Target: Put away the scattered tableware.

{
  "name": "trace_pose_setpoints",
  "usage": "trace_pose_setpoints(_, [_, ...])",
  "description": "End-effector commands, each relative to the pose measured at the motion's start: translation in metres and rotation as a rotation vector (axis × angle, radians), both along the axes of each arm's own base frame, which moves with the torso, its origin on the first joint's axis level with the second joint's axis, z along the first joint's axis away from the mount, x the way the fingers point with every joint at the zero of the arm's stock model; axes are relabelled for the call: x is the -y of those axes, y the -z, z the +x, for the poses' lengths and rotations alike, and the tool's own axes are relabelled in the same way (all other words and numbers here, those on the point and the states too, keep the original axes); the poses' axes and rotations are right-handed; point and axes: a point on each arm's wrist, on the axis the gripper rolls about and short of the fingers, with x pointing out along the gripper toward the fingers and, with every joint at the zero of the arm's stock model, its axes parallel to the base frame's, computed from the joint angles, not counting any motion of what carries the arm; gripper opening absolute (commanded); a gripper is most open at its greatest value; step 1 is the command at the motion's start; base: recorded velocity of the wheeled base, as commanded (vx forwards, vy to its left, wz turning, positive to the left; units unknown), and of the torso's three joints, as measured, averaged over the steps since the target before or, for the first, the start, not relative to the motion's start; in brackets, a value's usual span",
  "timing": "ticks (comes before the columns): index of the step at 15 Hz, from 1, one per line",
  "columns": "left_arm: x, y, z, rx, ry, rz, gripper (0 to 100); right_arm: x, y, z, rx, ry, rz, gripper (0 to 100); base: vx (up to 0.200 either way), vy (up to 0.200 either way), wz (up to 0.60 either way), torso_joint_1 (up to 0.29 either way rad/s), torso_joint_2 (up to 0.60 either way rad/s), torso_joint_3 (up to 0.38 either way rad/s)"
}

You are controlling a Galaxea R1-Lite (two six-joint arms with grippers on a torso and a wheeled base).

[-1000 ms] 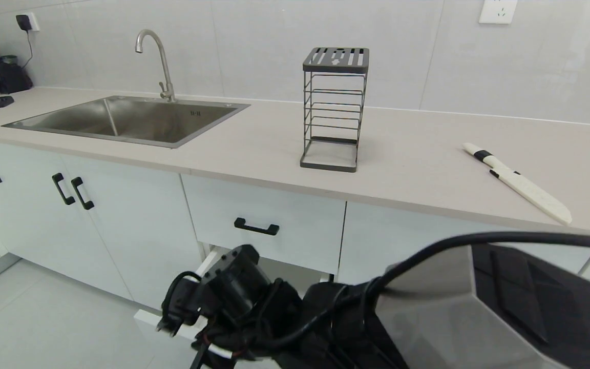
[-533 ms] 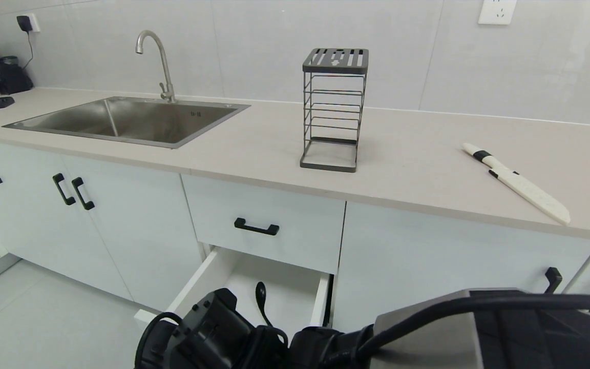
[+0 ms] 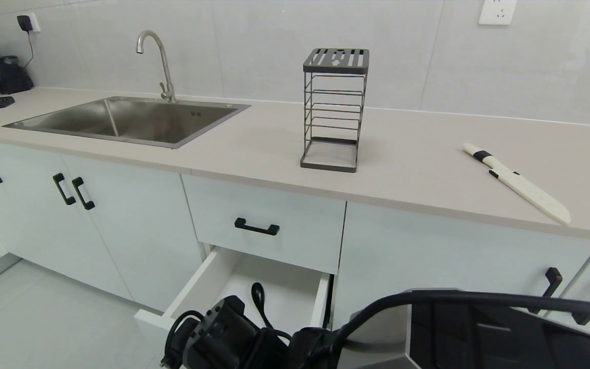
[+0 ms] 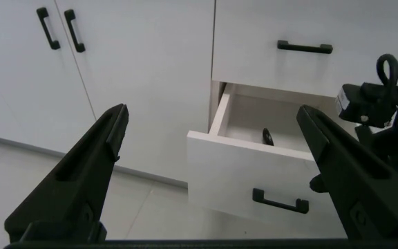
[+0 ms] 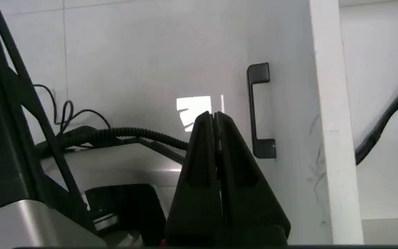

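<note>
- On the beige stone-look bench (image 3: 407, 154), right part: cream-white knife with black bands (image 3: 518, 183), lying flat and slanted. Its broad end is close to the bench's front edge, its narrow end points toward the wall, and bare surface lies on every side.
- Mid bench: dark grey upright wire knife rack with slotted top (image 3: 334, 110), set back from the front edge and well apart from the knife. Open bench lies between them.
- Left part: stainless steel sunken sink (image 3: 126, 120) with curved tap.
- Below the bench: white lower drawer with black bar handle (image 4: 254, 173), pulled out. A black long-handled spoon (image 3: 259, 302) lies inside near the drawer's middle, with bare drawer floor on both sides.
- Left pincer (image 4: 211, 114): fingers spread wide, gripping nothing, facing the drawer front from a little way off.
- Right pincer (image 5: 213, 138): fingers pressed together, gripping nothing, before a white cabinet front.
</note>
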Motion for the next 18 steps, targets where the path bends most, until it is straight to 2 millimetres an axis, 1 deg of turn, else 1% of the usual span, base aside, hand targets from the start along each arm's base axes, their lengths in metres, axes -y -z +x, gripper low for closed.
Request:
trace_pose_setpoints(1, [0.000,0.000,0.000,-0.002,0.001,0.000,100,0.004,0.010,0.006,0.006,0.029,-0.029,0,0.000,0.000,0.00,0.000,0.00,0.000])
trace_pose_setpoints(3, [0.000,0.000,0.000,-0.002,-0.001,0.000,100,0.009,0.019,0.016,0.040,0.082,-0.067,0,0.000,0.000,0.00,0.000,0.00,0.000])
trace_pose_setpoints(4, [0.000,0.000,0.000,-0.002,0.001,0.000,100,0.017,0.024,0.034,0.149,0.189,-0.127,0,0.000,0.000,0.00,0.000,0.00,0.000])
trace_pose_setpoints(5, [0.000,0.000,0.000,-0.002,-0.001,0.000,100,0.018,0.024,0.035,0.162,0.198,-0.134,0,0.000,0.000,0.00,0.000,0.00,0.000])
trace_pose_setpoints(6, [0.000,0.000,0.000,-0.002,0.001,0.000,100,0.024,0.021,0.051,0.284,0.223,-0.171,0,0.000,0.000,0.00,0.000,0.00,0.000])
trace_pose_setpoints(8, [0.000,0.000,0.000,-0.002,0.001,0.000,100,0.021,0.012,0.054,0.338,0.205,-0.122,0,0.000,0.000,0.00,0.000,0.00,0.000])
trace_pose_setpoints(10, [0.000,0.000,0.000,-0.002,0.001,0.000,100,0.020,0.006,0.054,0.349,0.208,-0.093,0,0.000,0.000,0.00,0.000,0.00,0.000])
trace_pose_setpoints(11, [0.000,0.000,0.000,-0.002,0.001,0.000,100,0.022,0.007,0.051,0.342,0.205,-0.101,0,0.000,0.000,0.00,0.000,0.00,0.000])
trace_pose_setpoints(12, [0.000,0.000,0.000,-0.002,0.001,0.000,100,0.025,0.002,0.050,0.343,0.205,-0.076,0,0.000,0.000,0.00,0.000,0.00,0.000])
trace_pose_setpoints(15, [0.000,0.000,0.000,-0.002,0.001,0.000,100,0.034,-0.002,0.045,0.345,0.203,-0.028,0,0.000,0.000,0.00,0.000,0.00,0.000])
trace_pose_setpoints(18, [0.000,0.000,0.000,-0.002,0.001,0.000,100,0.047,0.006,0.046,0.329,0.213,-0.030,0,0.000,0.000,0.00,0.000,0.00,0.000])
